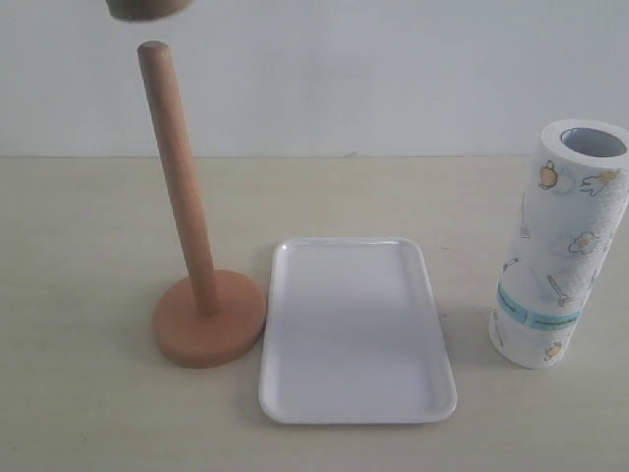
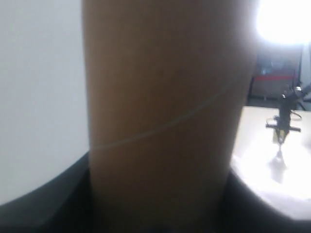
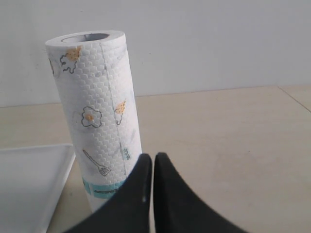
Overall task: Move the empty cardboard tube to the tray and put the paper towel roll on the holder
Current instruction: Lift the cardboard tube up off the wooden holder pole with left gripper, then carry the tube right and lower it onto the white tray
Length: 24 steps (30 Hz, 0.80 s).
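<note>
A: Starting with the biggest, what stands on the table (image 1: 79, 413)?
B: The tray (image 1: 285, 398) lies flat in the middle. The paper towel roll (image 1: 558, 246) stands on end to its right, apart from it.
A: And the holder (image 1: 192, 246)?
B: Upright just left of the tray, with its round base just beside the rim.
A: Where is the empty cardboard tube (image 1: 147, 8)?
B: In the air, its lower end just above the rod's rounded top and apart from it. The left gripper (image 2: 158, 216) clasps it between its dark fingers.
A: The right gripper (image 3: 153, 167)?
B: Its jaws are pressed together, well above the table.
</note>
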Each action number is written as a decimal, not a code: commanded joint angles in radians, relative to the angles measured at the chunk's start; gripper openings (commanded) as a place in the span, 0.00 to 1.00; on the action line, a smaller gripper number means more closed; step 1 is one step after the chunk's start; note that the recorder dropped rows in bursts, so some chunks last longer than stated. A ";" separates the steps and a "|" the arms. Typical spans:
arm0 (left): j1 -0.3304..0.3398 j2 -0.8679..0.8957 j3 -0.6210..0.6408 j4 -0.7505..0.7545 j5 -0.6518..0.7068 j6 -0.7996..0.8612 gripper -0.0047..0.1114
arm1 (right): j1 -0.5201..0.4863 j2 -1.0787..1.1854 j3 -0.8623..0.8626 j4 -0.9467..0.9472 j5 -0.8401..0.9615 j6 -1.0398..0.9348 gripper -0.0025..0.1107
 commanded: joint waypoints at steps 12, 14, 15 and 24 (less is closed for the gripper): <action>-0.337 0.097 0.169 0.132 0.256 -0.093 0.08 | 0.003 -0.004 0.000 -0.004 -0.013 0.000 0.03; -0.360 0.117 0.217 0.132 0.320 -0.093 0.08 | 0.003 -0.004 0.000 -0.004 -0.013 0.000 0.03; -0.368 0.130 0.241 0.132 0.360 -0.093 0.08 | 0.003 -0.004 0.000 -0.004 -0.013 0.000 0.03; -0.380 0.312 0.294 0.066 0.380 -0.254 0.08 | 0.003 -0.004 0.000 -0.004 -0.013 0.002 0.03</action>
